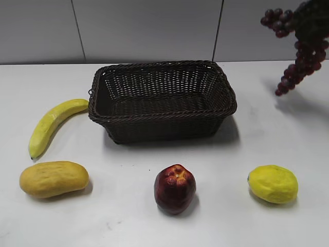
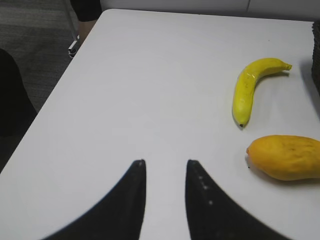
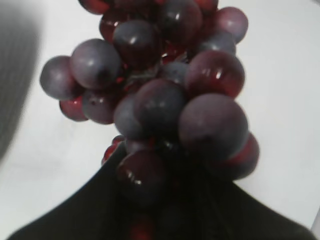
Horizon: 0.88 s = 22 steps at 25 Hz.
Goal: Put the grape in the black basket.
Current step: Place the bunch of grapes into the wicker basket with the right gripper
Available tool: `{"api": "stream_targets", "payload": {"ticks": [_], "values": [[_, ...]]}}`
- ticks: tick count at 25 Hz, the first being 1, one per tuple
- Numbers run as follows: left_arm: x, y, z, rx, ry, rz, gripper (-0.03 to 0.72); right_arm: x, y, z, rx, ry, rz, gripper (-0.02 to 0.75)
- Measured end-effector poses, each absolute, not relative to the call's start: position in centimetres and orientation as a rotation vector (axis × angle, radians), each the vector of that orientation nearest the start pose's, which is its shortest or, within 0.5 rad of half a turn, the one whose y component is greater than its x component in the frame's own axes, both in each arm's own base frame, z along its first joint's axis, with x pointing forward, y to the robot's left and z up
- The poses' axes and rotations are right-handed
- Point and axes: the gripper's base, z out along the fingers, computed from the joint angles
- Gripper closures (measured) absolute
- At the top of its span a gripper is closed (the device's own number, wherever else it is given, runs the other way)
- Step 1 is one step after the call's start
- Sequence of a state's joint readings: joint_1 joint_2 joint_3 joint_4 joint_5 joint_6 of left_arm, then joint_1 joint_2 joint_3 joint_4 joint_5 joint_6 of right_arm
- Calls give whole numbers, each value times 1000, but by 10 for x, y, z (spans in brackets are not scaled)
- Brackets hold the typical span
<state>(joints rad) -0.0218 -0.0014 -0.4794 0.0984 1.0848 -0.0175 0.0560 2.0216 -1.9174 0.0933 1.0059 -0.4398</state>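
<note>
**A:** Exterior view has the bunch of small round dark purple-red grapes [image 1: 300, 49] up in the air at the far right, clear of the white table [image 1: 128, 216], with the right gripper [image 3: 165, 200] clamped on it. Its dark fingers [image 3: 90, 210] close in from below in the wrist view, berries filling the frame.

**B:** And the large rectangular dark woven wicker basket [image 1: 162, 121]?

**A:** Mid-table, empty, well to the left of the bunch. The left gripper [image 2: 165, 170] hovers over bare table with its jaws apart, holding nothing, near the yellow banana [image 2: 250, 87].

**B:** How will the grapes handle?

**A:** Light but floppy, I'd say. The cluster droops below the grip and could swing. Glossy berries look slippery, and a single one might pull off, so the hold belongs on the dense core, not a loose end.
</note>
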Motion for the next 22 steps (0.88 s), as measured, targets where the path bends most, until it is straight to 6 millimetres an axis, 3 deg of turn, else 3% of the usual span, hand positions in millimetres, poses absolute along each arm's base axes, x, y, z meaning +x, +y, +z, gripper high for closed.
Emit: {"api": "stream_targets", "payload": {"ticks": [4, 6, 11, 16, 22], "values": [[-4, 8, 270, 0, 2085, 95, 471, 455, 62, 348, -702, 2357, -30, 505], [-4, 8, 270, 0, 2085, 95, 471, 451, 87, 367, -777, 2270, -25, 505], [-4, 8, 270, 0, 2085, 95, 471, 431, 156, 395, -1025, 2053, -8, 505], [-4, 8, 270, 0, 2085, 95, 471, 411, 214, 391, -1297, 1876, 61, 505], [-4, 8, 270, 0, 2085, 95, 471, 416, 248, 340, -1596, 1796, 179, 511]]}}
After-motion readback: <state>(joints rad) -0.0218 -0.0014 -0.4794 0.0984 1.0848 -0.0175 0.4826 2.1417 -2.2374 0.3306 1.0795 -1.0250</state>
